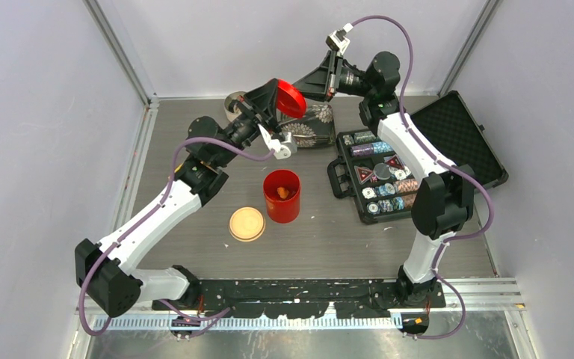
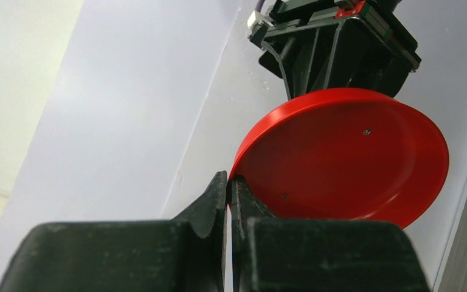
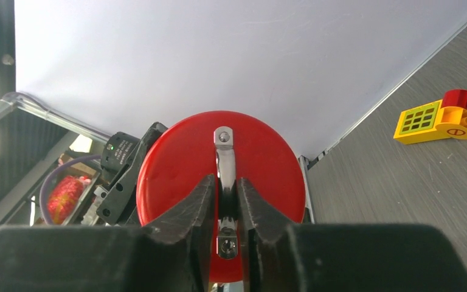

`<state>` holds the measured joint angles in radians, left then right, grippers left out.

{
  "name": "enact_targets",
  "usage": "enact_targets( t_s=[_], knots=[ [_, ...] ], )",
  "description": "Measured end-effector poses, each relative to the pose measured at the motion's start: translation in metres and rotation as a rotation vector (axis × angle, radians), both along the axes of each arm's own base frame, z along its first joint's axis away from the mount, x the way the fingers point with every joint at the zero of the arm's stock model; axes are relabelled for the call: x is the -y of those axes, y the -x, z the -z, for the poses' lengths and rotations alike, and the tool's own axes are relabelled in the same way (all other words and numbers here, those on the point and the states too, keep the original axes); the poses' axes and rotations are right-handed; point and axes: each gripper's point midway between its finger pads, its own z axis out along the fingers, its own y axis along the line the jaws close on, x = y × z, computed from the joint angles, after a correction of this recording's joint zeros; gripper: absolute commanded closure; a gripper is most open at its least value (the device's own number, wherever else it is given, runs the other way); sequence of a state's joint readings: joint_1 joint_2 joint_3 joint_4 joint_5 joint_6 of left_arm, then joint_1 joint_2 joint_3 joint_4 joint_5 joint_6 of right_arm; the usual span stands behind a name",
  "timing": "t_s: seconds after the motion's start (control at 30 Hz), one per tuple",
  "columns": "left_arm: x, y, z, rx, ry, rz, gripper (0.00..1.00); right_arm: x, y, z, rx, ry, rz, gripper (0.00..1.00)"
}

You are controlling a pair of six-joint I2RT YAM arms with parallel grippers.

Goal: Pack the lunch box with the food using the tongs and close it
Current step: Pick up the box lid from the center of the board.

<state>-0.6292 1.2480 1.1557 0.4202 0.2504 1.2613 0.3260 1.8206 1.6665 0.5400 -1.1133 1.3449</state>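
Left fingers (image 2: 207, 207) pinch the round red lid (image 2: 340, 158), right fingers (image 3: 188, 207) clamp its metal handle (image 3: 223, 152); mistimed release could drop it.

Bright, diffuse light fills all views; shadows are soft. Both wrist views blur along the bottom edge; the red lid (image 2: 340, 158) shows a dull sheen.

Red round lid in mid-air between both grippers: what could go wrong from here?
1. The left gripper pinches only the rim of the red round lid while the right gripper clamps its slim metal handle; if the arms pull unevenly, the lid may twist free and drop.
2. Held by the handle alone, it might swing and land crooked on the open red cylindrical canister.
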Motion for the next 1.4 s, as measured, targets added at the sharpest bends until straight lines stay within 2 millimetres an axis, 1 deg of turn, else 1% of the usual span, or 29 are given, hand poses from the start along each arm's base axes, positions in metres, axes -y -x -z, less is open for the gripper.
enact_targets(
  t_s=[0.13,0.37,0.43,0.5,0.53,0.57,0.6,0.63,0.8,0.93,1.03,1.13,1.27,1.4],
  knots=[
    [-0.001,0.001,-0.006,0.019,0.013,0.002,1.00,0.000,0.000,-0.001,0.000,-0.003,-0.002,0.99],
    [-0.001,0.001,-0.006,0.025,0.010,0.000,1.00,0.000,-0.001,0.001,-0.008,0.001,0.000,1.00],
    [-0.001,0.001,-0.004,0.022,0.006,-0.002,1.00,0.000,-0.001,0.003,-0.012,0.007,0.002,1.00],
    [-0.001,0.001,0.001,0.016,0.000,-0.005,0.98,0.001,-0.003,0.005,-0.019,0.014,0.005,1.00],
    [-0.002,0.001,0.004,0.011,-0.004,-0.008,0.95,0.002,-0.004,0.007,-0.022,0.019,0.009,1.00],
    [-0.002,0.001,0.007,0.008,-0.008,-0.011,0.89,0.003,-0.005,0.009,-0.024,0.024,0.012,1.00],
    [-0.003,0.001,0.009,0.005,-0.012,-0.013,0.82,0.003,-0.006,0.011,-0.027,0.030,0.015,1.00],
    [-0.003,0.001,0.012,0.004,-0.019,-0.017,0.73,0.004,-0.007,0.012,-0.028,0.035,0.016,1.00],
    [-0.008,0.001,0.029,-0.029,-0.061,-0.042,0.36,0.007,-0.013,0.021,-0.049,0.058,0.034,1.00],
    [-0.015,0.004,0.045,-0.059,-0.095,-0.063,0.19,0.012,-0.020,0.031,-0.058,0.088,0.060,1.00],
    [-0.022,0.010,0.056,-0.088,-0.117,-0.074,0.02,0.015,-0.024,0.039,-0.061,0.117,0.082,1.00],
    [-0.032,0.017,0.068,-0.131,-0.141,-0.094,0.00,0.020,-0.028,0.048,-0.058,0.154,0.110,1.00],
    [-0.050,0.022,0.076,-0.201,-0.135,-0.151,0.00,0.027,-0.033,0.059,-0.025,0.230,0.157,0.99],
    [-0.075,0.016,0.090,-0.329,-0.071,-0.266,0.00,0.039,-0.031,0.071,0.049,0.339,0.209,1.00]
  ],
)
